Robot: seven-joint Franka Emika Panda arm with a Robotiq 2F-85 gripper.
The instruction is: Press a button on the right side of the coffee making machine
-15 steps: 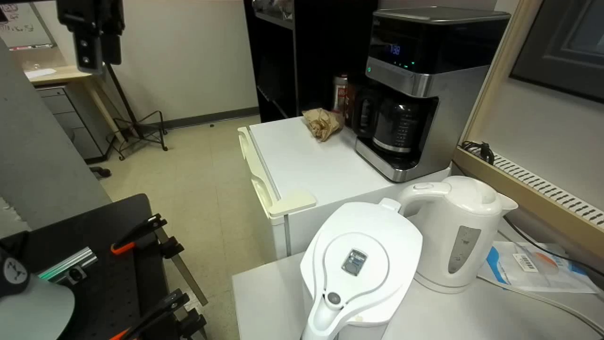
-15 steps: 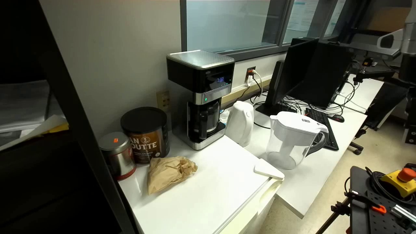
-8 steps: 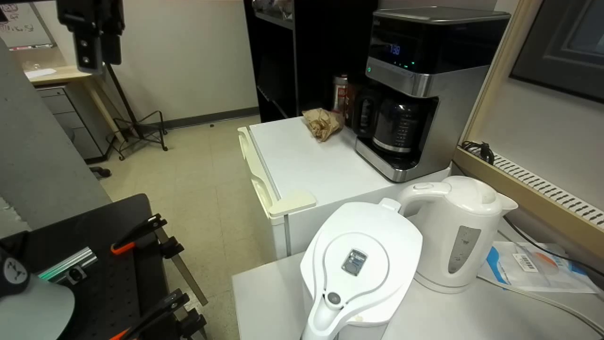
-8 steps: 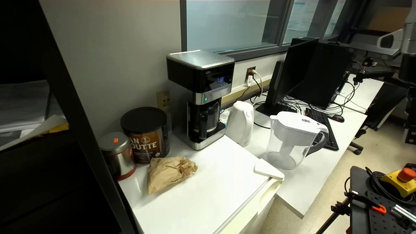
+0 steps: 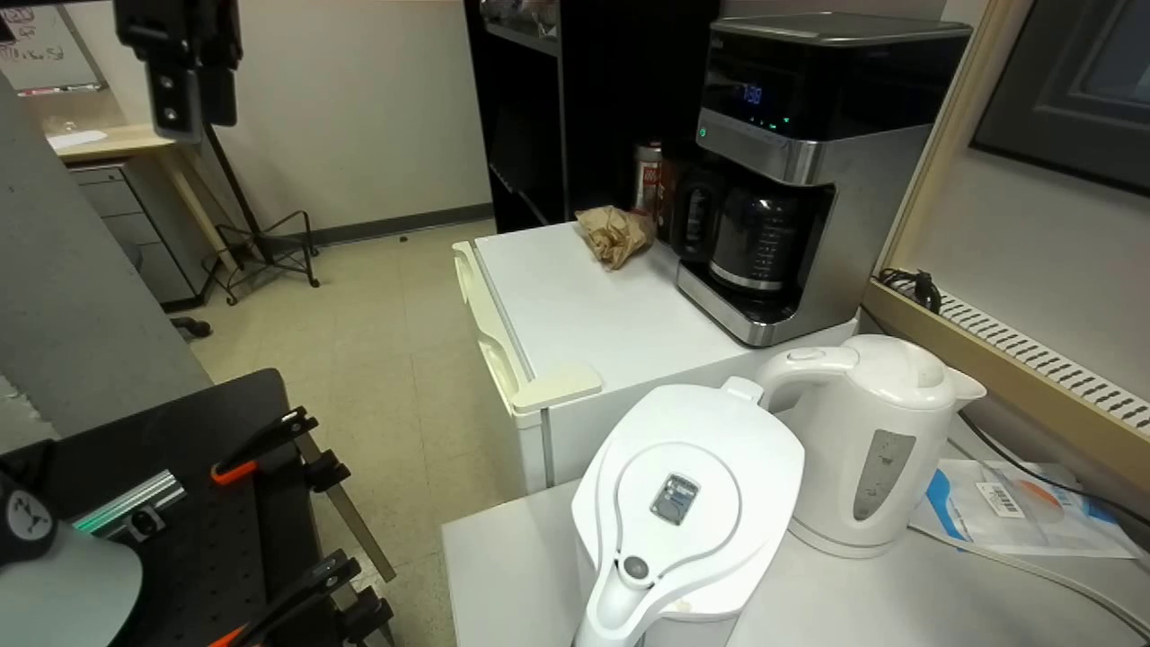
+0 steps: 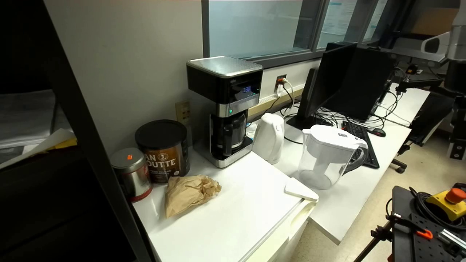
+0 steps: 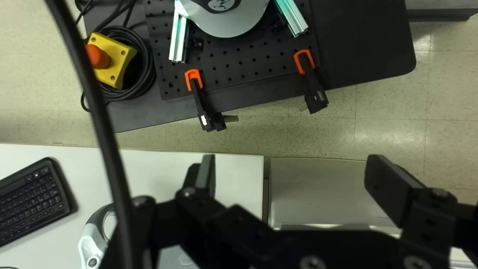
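Note:
The coffee making machine [image 5: 885,171], black and silver with a lit display, stands on the white fridge top against the wall. It also shows in an exterior view [image 6: 224,85]. Its dark glass carafe [image 5: 756,235] sits inside. A green-lit power button [image 5: 703,132] is on the silver front band, and small lit marks [image 5: 774,124] sit under the display. The machine is out of the wrist view. My gripper [image 5: 199,112] hangs pointing down at the upper left, well apart from the machine, and at the right edge elsewhere [image 6: 457,147]. In the wrist view my gripper [image 7: 291,164] is open and empty.
A white filter pitcher [image 5: 687,512] and a white kettle [image 5: 862,449] stand on the desk beside the fridge. A paper bag [image 6: 191,194] and coffee cans [image 6: 162,153] are left of the machine. Monitors [image 6: 336,80] stand farther along. The black robot table [image 7: 358,45] carries clamps.
My gripper has shifted slightly right and down in an exterior view, and slightly left where it shows at the right edge. The machine and other objects have not moved.

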